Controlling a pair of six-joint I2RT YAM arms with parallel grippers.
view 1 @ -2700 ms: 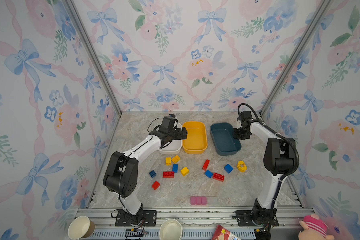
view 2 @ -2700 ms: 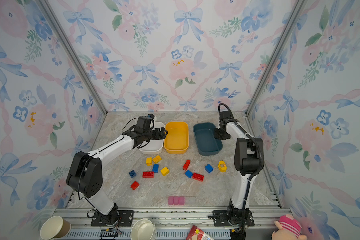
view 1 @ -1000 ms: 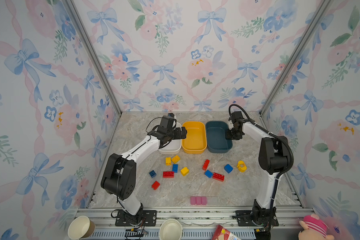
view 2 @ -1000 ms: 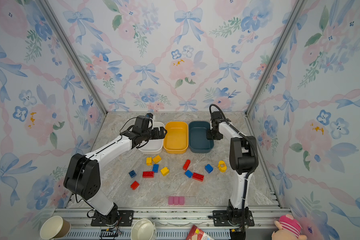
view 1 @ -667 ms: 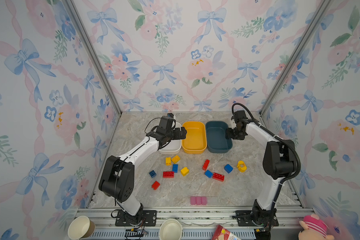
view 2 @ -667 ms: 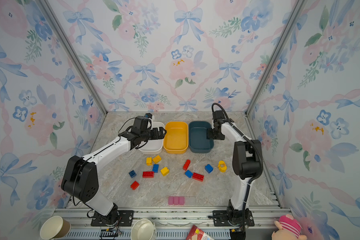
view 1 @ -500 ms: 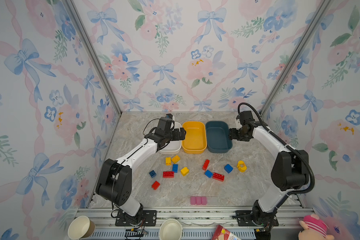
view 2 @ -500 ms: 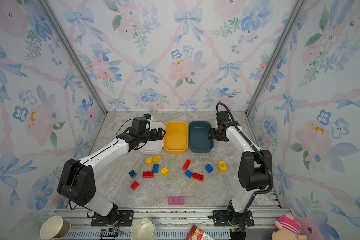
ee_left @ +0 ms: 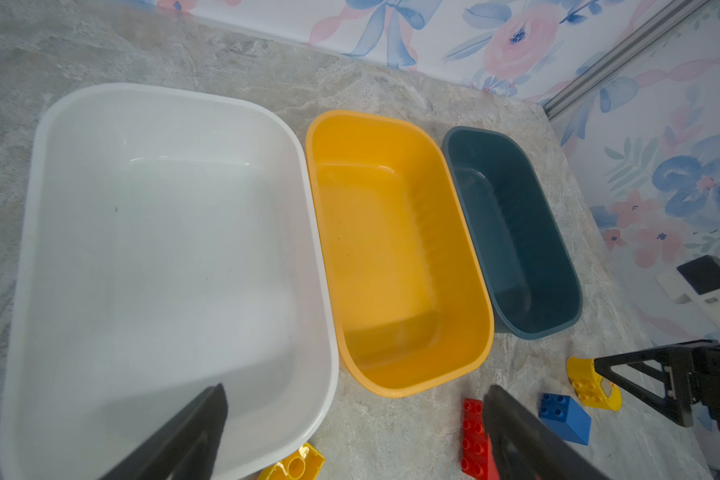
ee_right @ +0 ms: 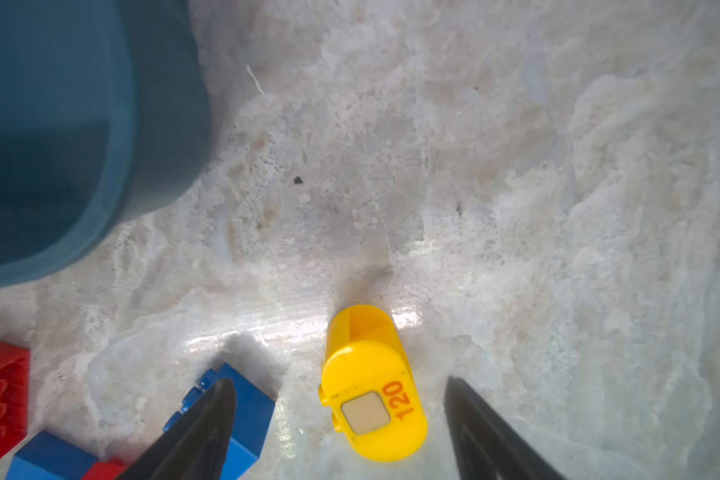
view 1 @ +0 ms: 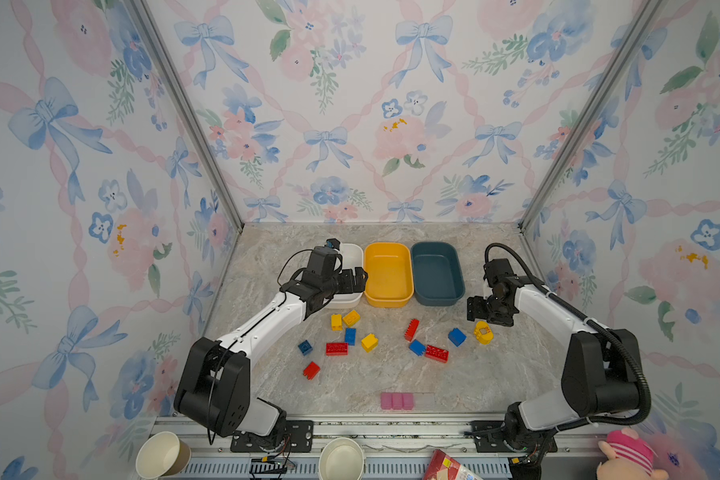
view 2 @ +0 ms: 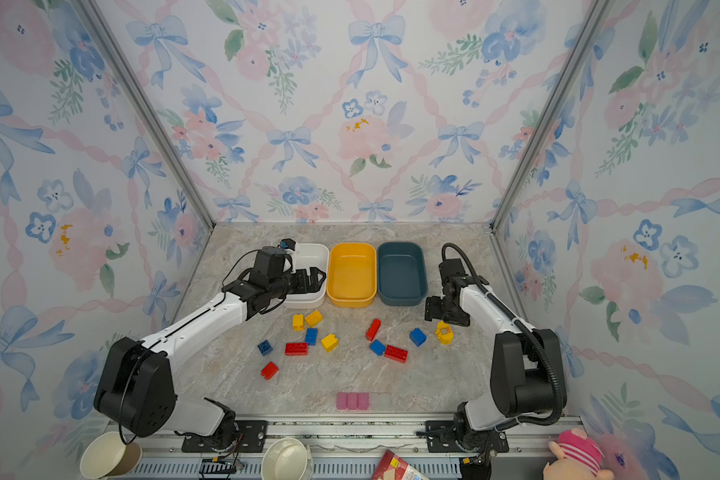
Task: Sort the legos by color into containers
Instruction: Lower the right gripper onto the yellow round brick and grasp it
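Swinging away from the teal tub [view 1: 437, 297], the right gripper [view 1: 486, 316] is now hanging low over the marble table [view 1: 495, 374], just above the rounded yellow brick [view 1: 483, 332]. Its jaws are standing wide apart, wider than a second ago, and are gripping nothing. In the right wrist view the rounded yellow brick [ee_right: 371, 395] is lying between the two fingertips [ee_right: 221, 399], clear of both, while a blue brick [ee_right: 254, 415] is sitting just behind one of them.

The left gripper [view 1: 360, 279] is still hovering at the near corner of the white tub [view 1: 352, 253], jaws fully spread and holding nothing. In the left wrist view, one finger is hanging over the white tub [ee_left: 163, 89] and the other over a red brick [ee_left: 472, 432].

The white tub, the yellow tub [view 1: 387, 301] and the teal tub are sitting side by side in a row. The legos [view 1: 368, 341] are lying scattered on the marble table in front of them.
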